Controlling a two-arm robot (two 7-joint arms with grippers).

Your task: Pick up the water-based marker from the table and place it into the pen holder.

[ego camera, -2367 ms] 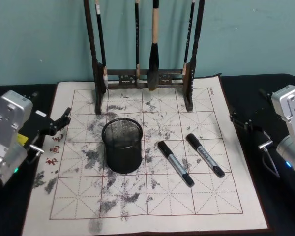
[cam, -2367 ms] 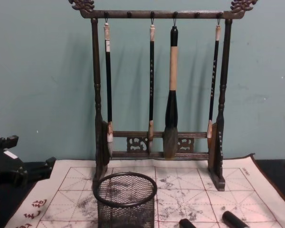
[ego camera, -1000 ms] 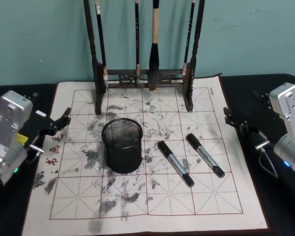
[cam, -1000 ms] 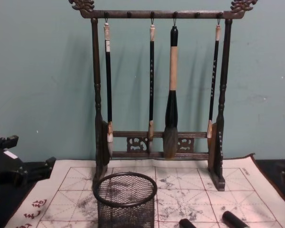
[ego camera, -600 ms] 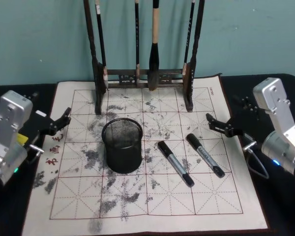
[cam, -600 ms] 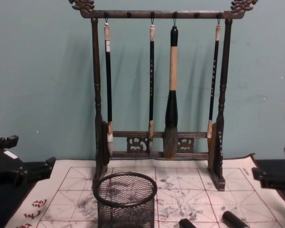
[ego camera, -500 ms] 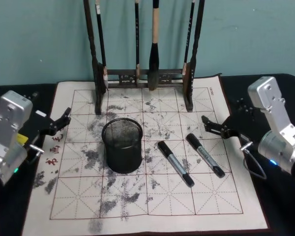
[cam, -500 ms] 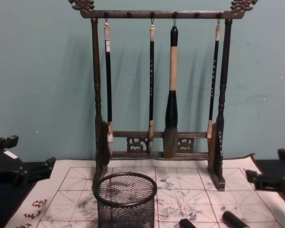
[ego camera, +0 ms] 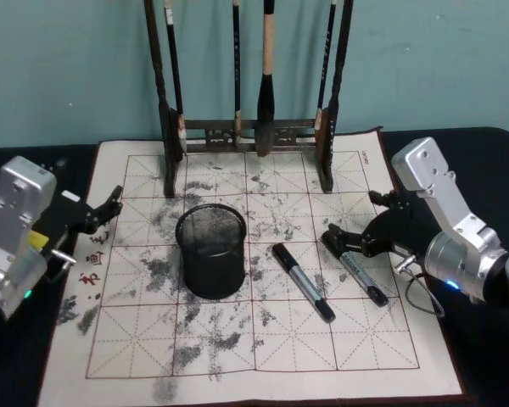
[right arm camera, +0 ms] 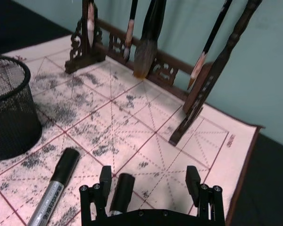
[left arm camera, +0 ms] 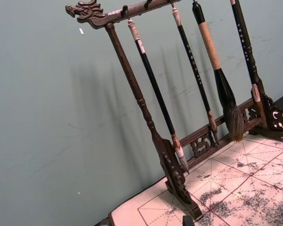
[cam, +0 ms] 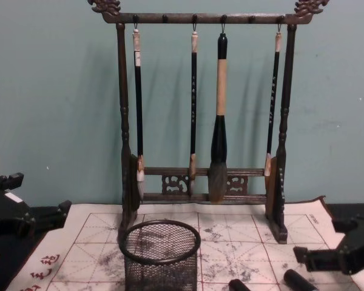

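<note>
Right arm has swung in from the table's right edge over the last couple of seconds. The right gripper (ego camera: 349,214) now sits low over the mat (ego camera: 237,343), jaws apart and holding nothing. In the right wrist view its two black fingers straddle the capped end of the outer marker (ego camera: 355,268), the cap close to one finger and the other finger well off. I read this as lined up for the grasp but not yet down or closed, so the pick is the step in hand and nothing has been moved. The inner marker (ego camera: 302,282) lies parallel, between the outer one and the pen holder (ego camera: 210,251). Left gripper (ego camera: 110,209) is parked at the mat's left edge, fingers apart. Materials: both markers are slim round barrels with grey printed bodies and glossy black caps, smooth and, I judge, likely to roll if nudged. The holder is an open cylinder of fine black wire mesh with a solid rim, standing upright. The mat is pale, soft-looking felt with a red grid and grey ink blotches. The brush rack (ego camera: 250,131) behind it is dark carved wood with hanging brushes.
</note>
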